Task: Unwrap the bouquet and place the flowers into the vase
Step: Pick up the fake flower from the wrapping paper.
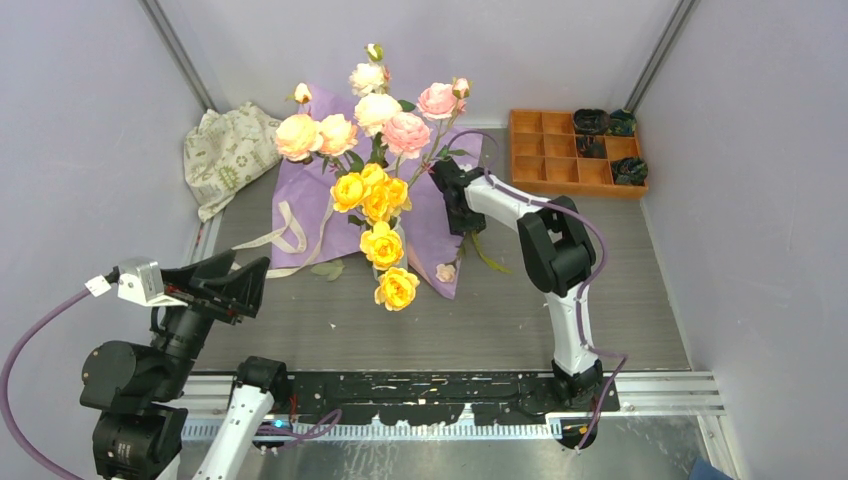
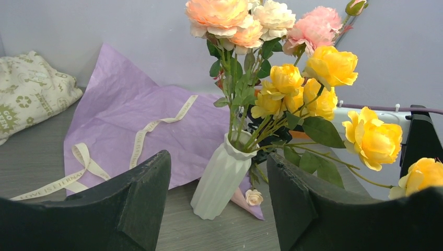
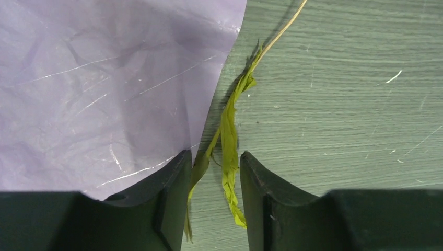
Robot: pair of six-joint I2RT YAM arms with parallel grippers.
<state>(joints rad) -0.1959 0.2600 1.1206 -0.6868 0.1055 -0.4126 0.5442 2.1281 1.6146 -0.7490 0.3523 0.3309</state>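
The flowers (image 1: 375, 110) stand in the white ribbed vase (image 2: 222, 178), peach, pink and cream blooms high and yellow roses (image 2: 284, 78) lower. Behind and beside the vase, the purple wrapping paper (image 1: 310, 200) lies spread flat with the cream ribbon (image 2: 83, 162) loose on it. A thin green leafy stem (image 3: 229, 130) lies on the table at the paper's right edge. My right gripper (image 3: 215, 156) is down over this stem, its jaws part open on either side with a gap left. My left gripper (image 1: 255, 275) hangs open at the near left, facing the vase and holding nothing.
An orange compartment tray (image 1: 560, 150) with dark items sits at the back right. A printed cloth bag (image 1: 228, 150) lies in the back left corner. A small cream rosebud (image 2: 254, 196) rests on the paper's near corner by the vase. A loose leaf (image 1: 327, 268) lies left of the vase.
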